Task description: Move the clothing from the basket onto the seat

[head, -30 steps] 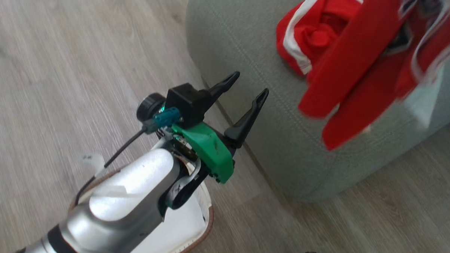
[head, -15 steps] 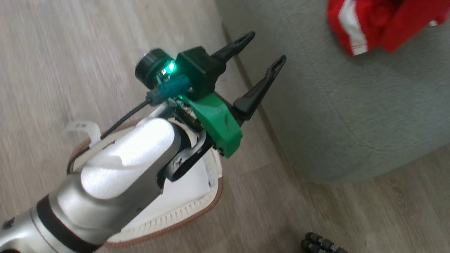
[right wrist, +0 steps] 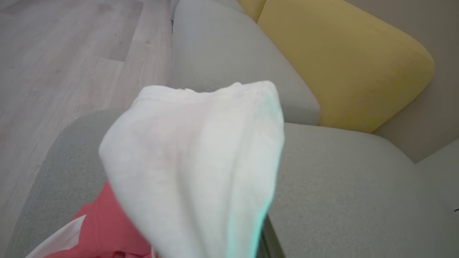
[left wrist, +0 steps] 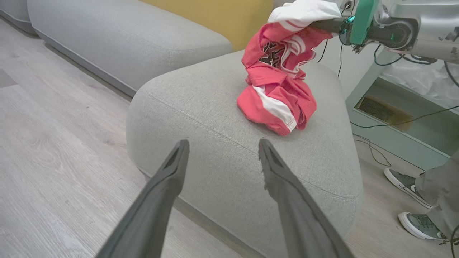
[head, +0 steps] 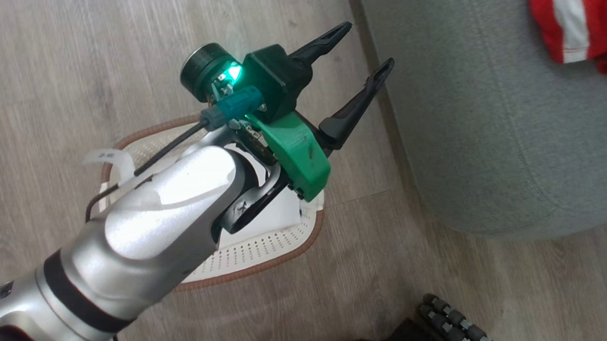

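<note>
While the right gripper (left wrist: 324, 25) pinches the clothing (left wrist: 278, 104) over the seat (left wrist: 200, 107), the left gripper (head: 368, 44) stands spread above the basket (head: 266, 252), seemingly empty; next comes letting go

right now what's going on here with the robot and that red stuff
The robot is moving clothing from a basket on the floor to the seat. Its right gripper, shut on the clothing, holds the bundle's top up while the lower red part rests on the seat. The left gripper is empty, jaws open, pointing toward the seat. What shows of the basket holds just a white sheet.
</note>
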Available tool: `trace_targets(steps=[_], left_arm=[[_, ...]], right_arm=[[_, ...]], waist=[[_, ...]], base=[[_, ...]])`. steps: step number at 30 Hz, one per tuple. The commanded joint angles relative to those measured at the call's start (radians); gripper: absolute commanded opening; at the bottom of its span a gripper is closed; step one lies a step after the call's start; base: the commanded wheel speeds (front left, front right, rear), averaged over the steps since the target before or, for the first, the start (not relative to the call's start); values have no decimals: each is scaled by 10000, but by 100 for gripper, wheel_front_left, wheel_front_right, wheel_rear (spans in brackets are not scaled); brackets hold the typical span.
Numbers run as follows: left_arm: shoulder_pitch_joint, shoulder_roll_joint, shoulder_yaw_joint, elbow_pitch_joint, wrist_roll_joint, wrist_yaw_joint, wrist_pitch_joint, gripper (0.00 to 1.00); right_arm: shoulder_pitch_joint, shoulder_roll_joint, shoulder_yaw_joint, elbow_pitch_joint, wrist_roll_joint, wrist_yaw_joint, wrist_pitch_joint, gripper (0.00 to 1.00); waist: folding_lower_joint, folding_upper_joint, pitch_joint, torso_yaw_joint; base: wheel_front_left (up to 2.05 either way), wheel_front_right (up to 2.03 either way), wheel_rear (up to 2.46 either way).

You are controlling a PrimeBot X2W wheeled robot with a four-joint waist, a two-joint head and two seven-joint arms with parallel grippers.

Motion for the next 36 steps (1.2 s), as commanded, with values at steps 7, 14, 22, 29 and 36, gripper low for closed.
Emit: trace_targets(steps=[7,14,22,29,36], left_arm=[[-503,175,230,-261,129,-38,-34,100],[-492,140,225,-185,88,-38,-116,100],[-344,149,239,-28,-21,-18,-282,100],[14,160,274,174,-225,2,-567,100],[666,244,395,375,-564,113,-974,100]], right_arm=[[-14,-57,1151,783,748,-4,1885,0],[155,-169,1901,815,1703,-4,3194,0],[17,-180,2384,1083,2008,-4,3129,100],[-59,-173,3022,1022,2064,-4,3461,100],[17,-673,3934,0,1853,-4,3241,100]], waist=[[-2,0,234,237],[-2,0,191,299],[-2,0,-241,166],[-2,0,-1093,-47],[-2,0,-2332,-205]], base=[[0,0,0],[0,0,0],[0,0,0],[0,0,0],[0,0,0]])
